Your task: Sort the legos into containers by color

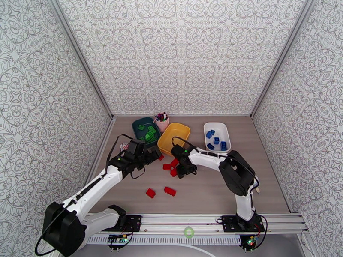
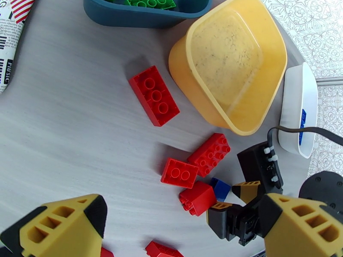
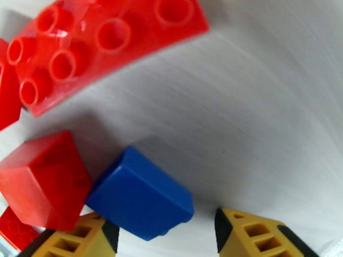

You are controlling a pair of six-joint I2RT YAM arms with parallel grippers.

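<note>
Grey table [image 2: 77, 138] bears glossy red studded legos [image 2: 154, 95] beside one blue brick [image 3: 139, 198].

Only print I can read from here: black newspaper-style lettering on the striped red-white object [image 2: 9, 37], lying on the table left of the dark teal tray [image 2: 141, 17]. One word looks like "PLUS…"; the rest is too small.

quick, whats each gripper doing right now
left gripper: jaws wide open, holding nothing
right gripper: jaws open either side of the blue lego, not closed on it
</note>
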